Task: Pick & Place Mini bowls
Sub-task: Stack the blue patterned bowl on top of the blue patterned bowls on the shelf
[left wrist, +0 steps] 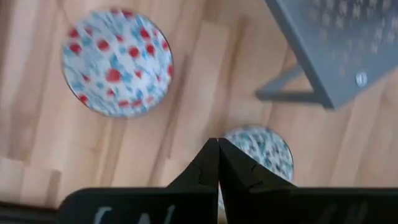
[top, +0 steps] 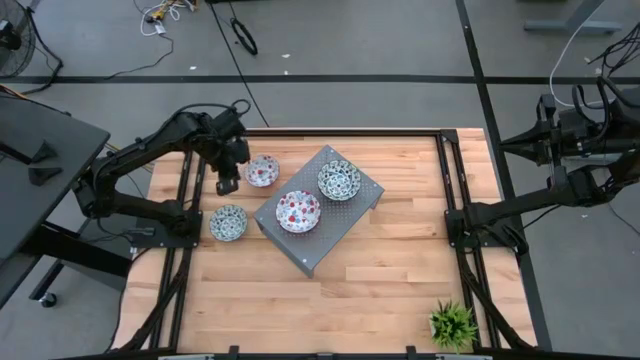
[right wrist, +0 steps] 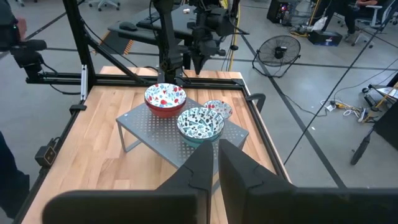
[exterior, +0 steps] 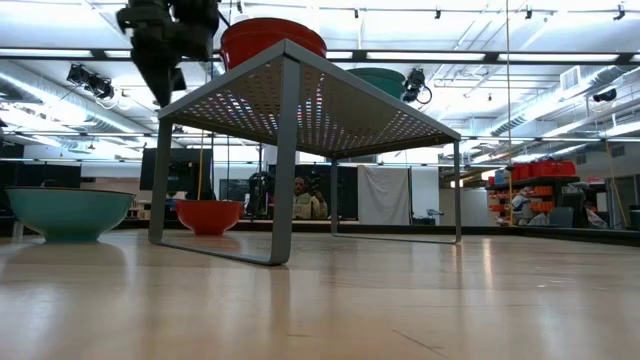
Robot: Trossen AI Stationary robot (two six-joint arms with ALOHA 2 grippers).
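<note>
Glossy ceramic bowls (top: 298, 211), matt perforated metal rack (top: 350, 208), smooth wood table (top: 400, 270)

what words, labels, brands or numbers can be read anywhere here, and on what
None can be read.
Left claw: pale marks on the dark body below its shut fingers, too blurred and cut off to read.
Bowls, such as the red-patterned bowl on the metal rack: only flower patterns, no writing.
Wooden table and potted plant: no text.
Room shelves in the low view: too far off to show any lettering.

Open tabletop (top: 380, 270) right of rack (top: 345, 215)
</note>
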